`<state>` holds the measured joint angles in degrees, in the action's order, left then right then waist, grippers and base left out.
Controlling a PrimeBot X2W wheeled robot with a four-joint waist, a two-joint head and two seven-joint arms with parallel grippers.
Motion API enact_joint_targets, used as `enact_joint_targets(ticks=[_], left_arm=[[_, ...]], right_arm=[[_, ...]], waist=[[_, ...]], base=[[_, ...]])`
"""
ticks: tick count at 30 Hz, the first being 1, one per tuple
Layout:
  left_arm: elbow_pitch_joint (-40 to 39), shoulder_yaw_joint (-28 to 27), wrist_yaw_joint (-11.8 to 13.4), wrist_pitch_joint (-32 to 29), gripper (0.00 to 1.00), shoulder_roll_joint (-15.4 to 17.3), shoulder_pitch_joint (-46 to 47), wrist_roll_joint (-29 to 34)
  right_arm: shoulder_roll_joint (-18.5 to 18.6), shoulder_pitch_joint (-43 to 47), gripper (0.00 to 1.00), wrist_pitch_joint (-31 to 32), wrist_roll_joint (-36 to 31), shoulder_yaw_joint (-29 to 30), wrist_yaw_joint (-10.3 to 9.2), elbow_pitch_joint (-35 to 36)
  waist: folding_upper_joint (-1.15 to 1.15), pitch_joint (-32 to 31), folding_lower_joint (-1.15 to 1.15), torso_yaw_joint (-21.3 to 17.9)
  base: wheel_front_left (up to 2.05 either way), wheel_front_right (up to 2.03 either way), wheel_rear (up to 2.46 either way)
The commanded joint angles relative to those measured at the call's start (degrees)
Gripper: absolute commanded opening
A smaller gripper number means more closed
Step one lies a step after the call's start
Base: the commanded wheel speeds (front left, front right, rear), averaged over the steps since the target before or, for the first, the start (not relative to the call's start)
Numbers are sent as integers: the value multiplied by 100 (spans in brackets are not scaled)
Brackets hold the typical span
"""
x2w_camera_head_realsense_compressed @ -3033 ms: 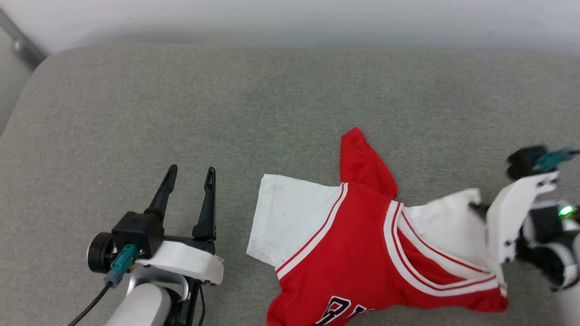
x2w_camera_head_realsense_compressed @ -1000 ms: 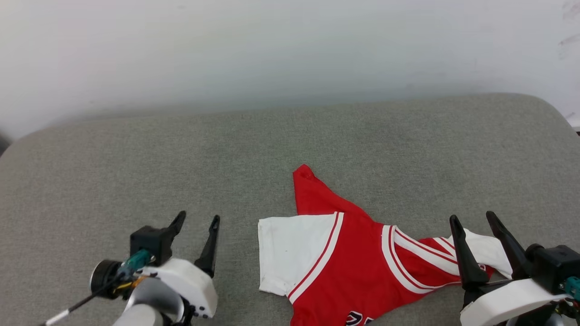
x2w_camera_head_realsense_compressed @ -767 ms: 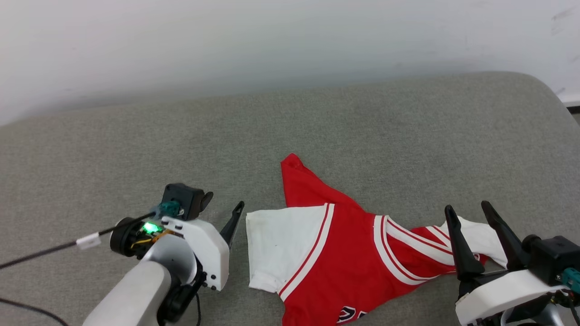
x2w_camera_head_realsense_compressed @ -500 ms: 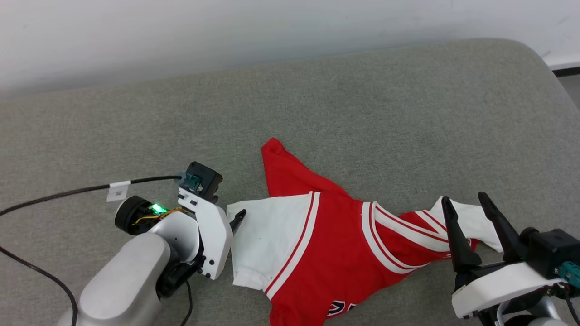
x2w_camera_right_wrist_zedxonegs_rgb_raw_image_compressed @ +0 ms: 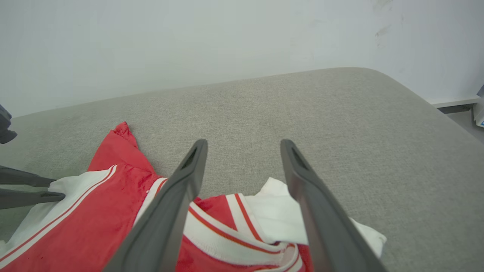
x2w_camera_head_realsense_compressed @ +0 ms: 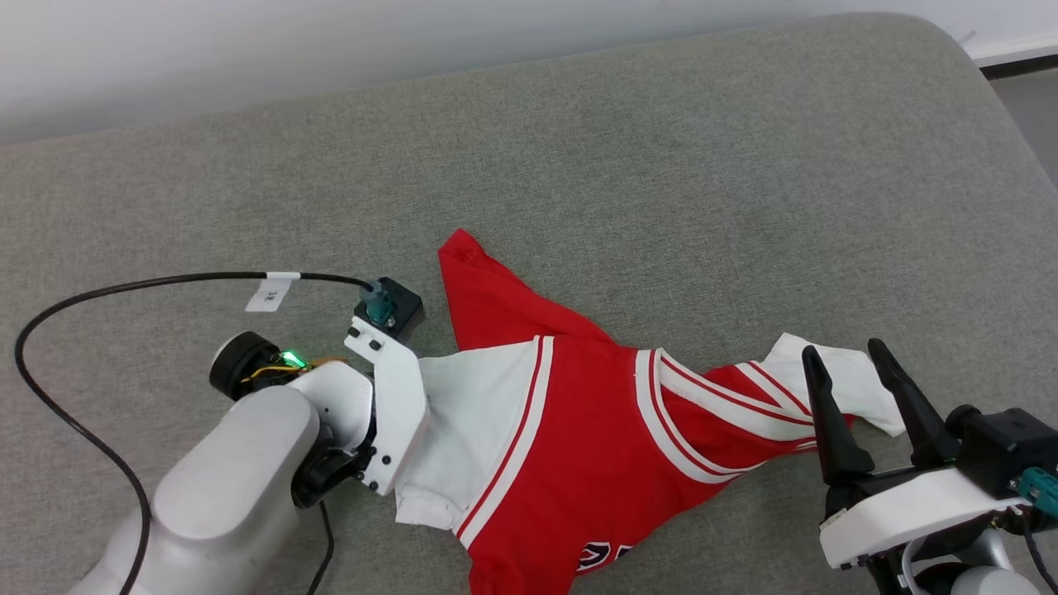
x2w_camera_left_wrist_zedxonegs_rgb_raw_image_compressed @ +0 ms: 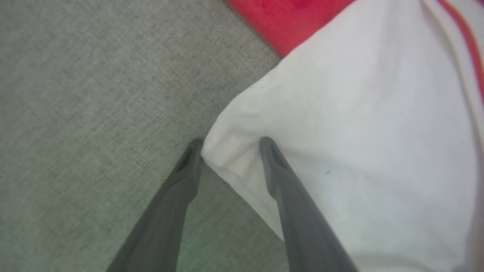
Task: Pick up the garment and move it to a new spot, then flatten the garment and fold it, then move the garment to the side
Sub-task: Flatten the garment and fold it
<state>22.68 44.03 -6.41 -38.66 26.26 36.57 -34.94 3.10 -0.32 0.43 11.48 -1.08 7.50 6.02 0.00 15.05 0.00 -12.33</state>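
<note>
The garment, a red jersey with white sleeves and striped trim, lies crumpled on the grey cushion, with black lettering at its lower edge. In the left wrist view my left gripper stands open, its two fingers on either side of the bunched corner of the white left sleeve. In the head view that arm's white wrist covers the fingers. My right gripper is open above the crumpled right sleeve with nothing between its fingers. The right wrist view shows the left gripper at the garment's far sleeve.
The grey padded surface runs back to a white wall and rounds off at its right end, where floor shows. A black cable with a white tag loops over the cushion left of my left arm.
The head camera has turned down and right. My left arm swung right from bare cushion onto the left sleeve, its fingers now straddling the sleeve corner. The right gripper opened over the right sleeve.
</note>
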Motion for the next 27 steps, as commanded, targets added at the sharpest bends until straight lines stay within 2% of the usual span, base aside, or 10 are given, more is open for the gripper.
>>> enact_joint_targets(ticks=[1,5,12,17,21,27], left_arm=[[251,317,-60,-150,0,-100,-460,-27],[167,157,120,322,0,-35,-462,89],[-265,-367,764,1485,0,73,-650,178],[-781,-737,1194,2091,0,273,-1059,135],[-1267,-913,1418,2298,0,418,-1328,100],[-1796,-934,1545,2298,0,540,-1437,159]], right_arm=[[-31,-78,100,-25,15,22,-2,-20],[-30,-46,100,58,89,105,-3,-64],[3,75,100,493,314,368,-2,-195],[109,136,100,1146,614,728,-3,-438],[342,12,100,1854,861,1119,-2,-776],[870,-455,100,2868,1217,1297,-2,-1312]], waist=[[0,-22,0,10],[0,-122,0,93],[0,-400,0,363],[0,-584,0,540],[0,-640,0,666],[0,-478,0,843]], base=[[0,0,0],[0,0,0],[0,0,0],[0,0,0],[0,0,0],[0,0,0]])
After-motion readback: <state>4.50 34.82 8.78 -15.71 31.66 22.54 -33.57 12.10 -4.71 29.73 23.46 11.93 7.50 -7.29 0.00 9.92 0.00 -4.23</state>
